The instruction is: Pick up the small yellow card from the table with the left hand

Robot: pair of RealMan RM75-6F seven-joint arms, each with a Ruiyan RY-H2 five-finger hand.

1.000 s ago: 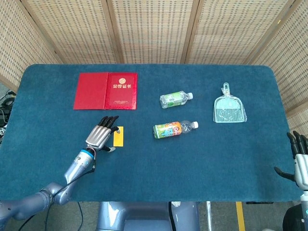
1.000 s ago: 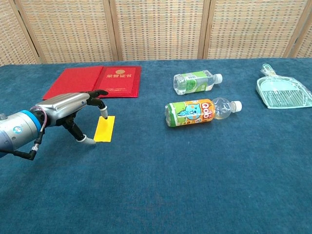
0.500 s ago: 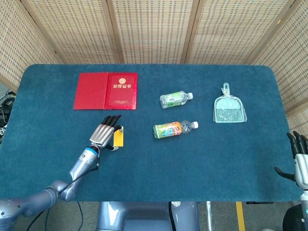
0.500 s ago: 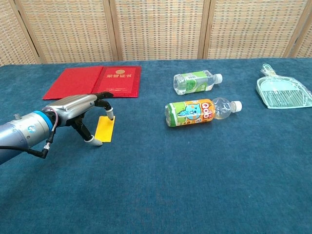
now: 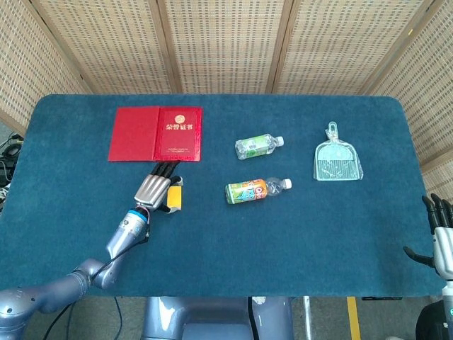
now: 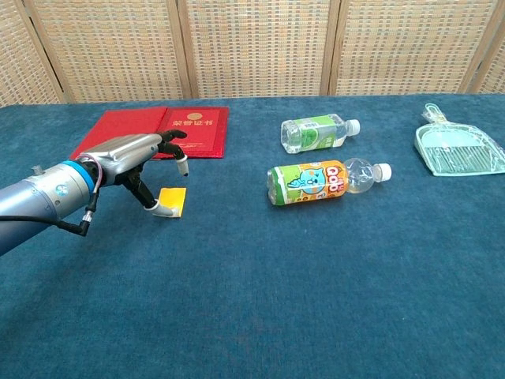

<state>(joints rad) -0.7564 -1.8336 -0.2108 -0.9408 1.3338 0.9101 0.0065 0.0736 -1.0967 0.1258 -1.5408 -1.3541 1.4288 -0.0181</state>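
The small yellow card (image 5: 174, 199) (image 6: 172, 199) lies on the blue table (image 5: 297, 234), just in front of the red booklet. My left hand (image 5: 156, 189) (image 6: 134, 160) hovers over the card's left side, fingers spread and pointing toward the booklet. Its thumb tip touches the card's near left edge, while the other fingertips (image 6: 182, 168) stay above the card, apart from it. The card looks shorter than before, possibly tipped up or pushed; I cannot tell which. My right hand (image 5: 440, 237) hangs past the table's right front corner, fingers apart and empty.
An open red booklet (image 5: 156, 134) (image 6: 158, 132) lies just beyond the card. An orange bottle (image 5: 256, 189) (image 6: 323, 181) and a green bottle (image 5: 258, 146) (image 6: 318, 132) lie mid-table. A pale green dustpan (image 5: 337, 159) (image 6: 458, 148) sits at the right. Wicker screens stand behind.
My left hand has moved forward and slightly right over the card, toward the booklet. Its thumb now meets the card's near edge, and the card looks shortened. The right hand has not moved.
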